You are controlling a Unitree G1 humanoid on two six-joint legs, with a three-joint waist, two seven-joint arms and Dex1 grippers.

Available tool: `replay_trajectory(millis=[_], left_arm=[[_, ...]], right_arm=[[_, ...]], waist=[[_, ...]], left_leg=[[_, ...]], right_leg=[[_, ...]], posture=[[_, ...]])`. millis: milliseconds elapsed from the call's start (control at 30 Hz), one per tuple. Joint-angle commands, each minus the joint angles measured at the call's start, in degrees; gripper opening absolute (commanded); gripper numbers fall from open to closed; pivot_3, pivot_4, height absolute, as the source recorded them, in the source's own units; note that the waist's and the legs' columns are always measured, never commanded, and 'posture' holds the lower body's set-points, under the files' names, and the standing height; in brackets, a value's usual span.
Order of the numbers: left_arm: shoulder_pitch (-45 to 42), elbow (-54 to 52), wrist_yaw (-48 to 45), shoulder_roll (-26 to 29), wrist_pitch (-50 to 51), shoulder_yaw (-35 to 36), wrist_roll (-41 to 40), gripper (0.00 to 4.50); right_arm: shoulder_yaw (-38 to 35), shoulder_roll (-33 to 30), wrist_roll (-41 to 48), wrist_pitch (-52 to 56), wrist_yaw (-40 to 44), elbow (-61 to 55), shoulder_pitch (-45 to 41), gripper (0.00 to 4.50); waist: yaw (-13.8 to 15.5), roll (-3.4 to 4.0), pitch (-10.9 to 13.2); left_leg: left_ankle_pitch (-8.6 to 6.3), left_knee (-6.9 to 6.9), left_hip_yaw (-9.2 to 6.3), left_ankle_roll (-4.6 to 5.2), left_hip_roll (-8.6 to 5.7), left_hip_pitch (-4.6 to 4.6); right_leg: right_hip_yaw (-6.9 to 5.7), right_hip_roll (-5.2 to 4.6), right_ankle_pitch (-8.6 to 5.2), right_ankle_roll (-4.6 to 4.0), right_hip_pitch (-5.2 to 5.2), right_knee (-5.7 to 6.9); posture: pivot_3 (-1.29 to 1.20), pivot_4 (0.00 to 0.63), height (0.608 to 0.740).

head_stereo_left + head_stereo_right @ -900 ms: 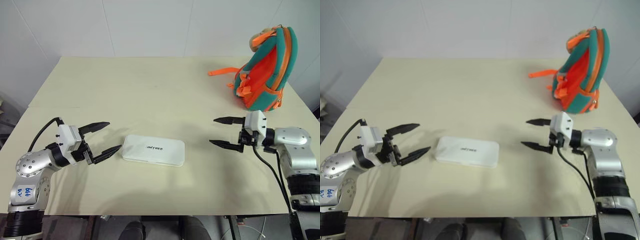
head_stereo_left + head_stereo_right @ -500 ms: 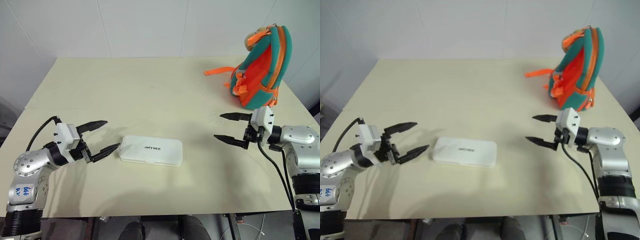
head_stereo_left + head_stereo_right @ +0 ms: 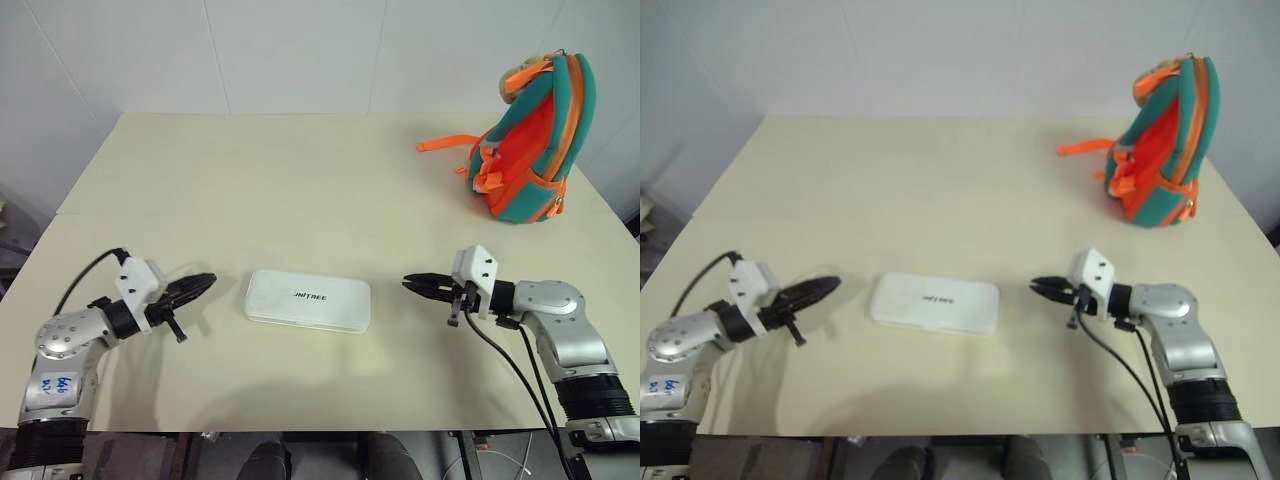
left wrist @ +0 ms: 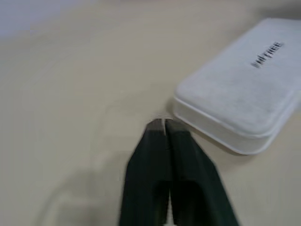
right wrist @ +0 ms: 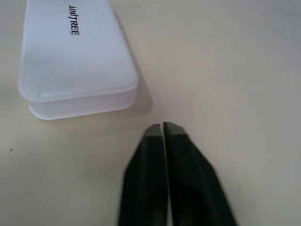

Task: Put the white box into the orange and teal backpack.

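A pale cream desk [image 3: 300,190] carries 2 things. The white box [image 3: 308,299] lies flat near its front edge, lettering up. The backpack [image 3: 532,140] stands upright at the far right corner, an orange strap trailing onto the desk.

Even, bright light is falling from overhead, throwing soft shadows, while both wrist views are looking pretty blurry.

Both arms reach forward and inward, the left end effector [image 3: 205,281] and right end effector [image 3: 411,284] closed and empty.
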Motion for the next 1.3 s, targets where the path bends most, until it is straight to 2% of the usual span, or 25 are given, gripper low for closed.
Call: replay_trajectory(millis=[33, 267, 500, 900, 1300], left_arm=[[-0.47, -0.59, 2.71, -0.81, 0.48, -0.09, 1.14, 0.0], [-1.94, 1.22, 6.36, -2.54, 1.75, -2.25, 3.86, 0.0], [-4.29, 1.7, 5.51, -5.67, 2.16, -4.75, 3.02, 0.0], [-1.71, -4.0, -1.54, -7.88, 7.66, -7.52, -3.0, 0.0], [-2.68, -4.1, -1.51, -12.12, 8.35, -12.16, -1.43, 0.0]], right_arm=[[1.04, 1.07, -0.97, 2.09, -2.72, -2.26, 1.6, 0.12], [5.27, 5.31, -3.05, 4.54, -5.96, -3.94, 1.54, 0.12], [7.85, 7.43, -4.15, 8.43, -8.14, -7.46, 1.58, 0.12], [6.27, 3.42, -2.92, 13.89, -7.16, -13.6, 3.36, 0.12], [2.47, -2.99, -2.32, 12.63, -3.42, -10.49, 4.11, 0.12]], waist=[[0.12, 0.0, 0.0], [0.2, -0.01, -0.01], [0.23, -0.03, -0.02], [0.41, -0.09, -0.05], [0.43, -0.11, -0.06]], left_leg=[[0.0, 0.01, 0.0, 0.0, 0.0, 0.0], [0.0, 0.05, 0.03, 0.0, 0.0, 0.02], [0.01, 0.05, 0.03, -0.01, 0.0, 0.01], [0.0, 0.07, 0.03, 0.02, 0.0, 0.01], [0.0, 0.1, 0.05, 0.02, -0.03, 0.0]], right_leg=[[0.0, 0.0, 0.0, 0.0, -0.01, 0.01], [0.03, 0.01, 0.04, -0.02, -0.01, 0.06], [0.03, 0.01, 0.05, -0.01, -0.01, 0.05], [0.03, 0.0, 0.05, -0.01, 0.01, 0.01], [0.03, -0.01, 0.08, 0.03, 0.06, -0.06]], posture=[[0.0, 0.15, 0.74], [0.0, 0.15, 0.74], [0.0, 0.15, 0.74], [0.0, 0.15, 0.74], [0.0, 0.15, 0.74]])
